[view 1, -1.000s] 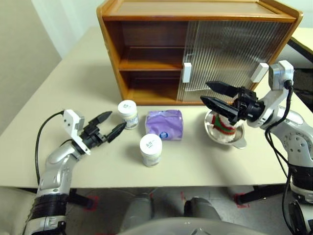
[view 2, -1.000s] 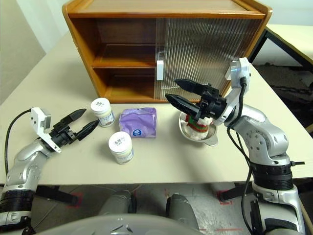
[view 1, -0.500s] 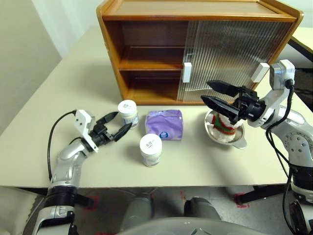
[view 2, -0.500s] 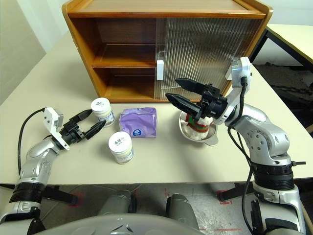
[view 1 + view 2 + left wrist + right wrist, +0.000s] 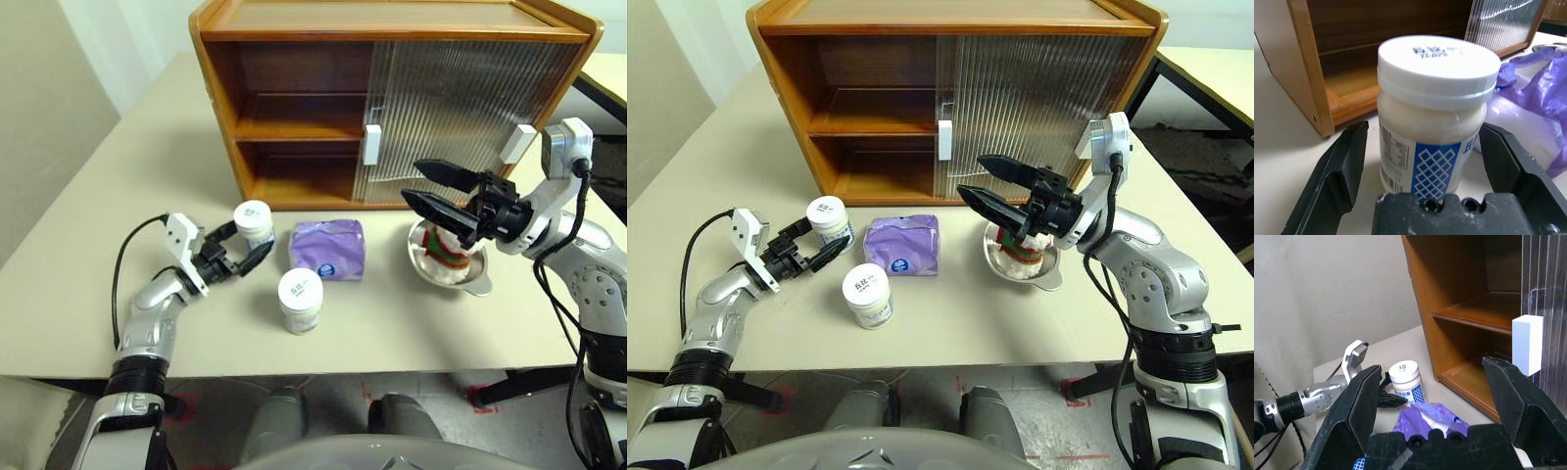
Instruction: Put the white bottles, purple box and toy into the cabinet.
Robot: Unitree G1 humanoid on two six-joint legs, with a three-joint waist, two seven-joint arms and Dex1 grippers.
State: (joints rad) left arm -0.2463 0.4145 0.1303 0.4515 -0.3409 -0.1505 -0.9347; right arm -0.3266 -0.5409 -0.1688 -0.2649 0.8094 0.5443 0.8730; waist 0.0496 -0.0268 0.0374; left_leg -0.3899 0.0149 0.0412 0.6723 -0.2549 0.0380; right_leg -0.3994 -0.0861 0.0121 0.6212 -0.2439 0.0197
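Note:
One white bottle (image 5: 255, 221) stands just in front of the cabinet's (image 5: 294, 108) open left half. My left gripper (image 5: 251, 236) is open around it. In the left wrist view both fingers (image 5: 1347, 161) flank this bottle (image 5: 1435, 117) with a gap on each side. The second white bottle (image 5: 300, 299) stands nearer the table's front edge. To the right of the bottles lies the purple box (image 5: 329, 248). The toy (image 5: 446, 250) sits in a steel bowl (image 5: 472, 282) on the right. My right gripper (image 5: 411, 182) hangs open above it, holding nothing.
The cabinet's ribbed sliding door (image 5: 460, 98), with white block handles (image 5: 373, 144), covers its right half. Both shelves on the left side stand open. A cable (image 5: 132, 250) loops from my left wrist over the beige table (image 5: 147, 176).
My left gripper has moved forward and to the right, up to the far bottle, and its open fingers now straddle it. The right arm has stayed still.

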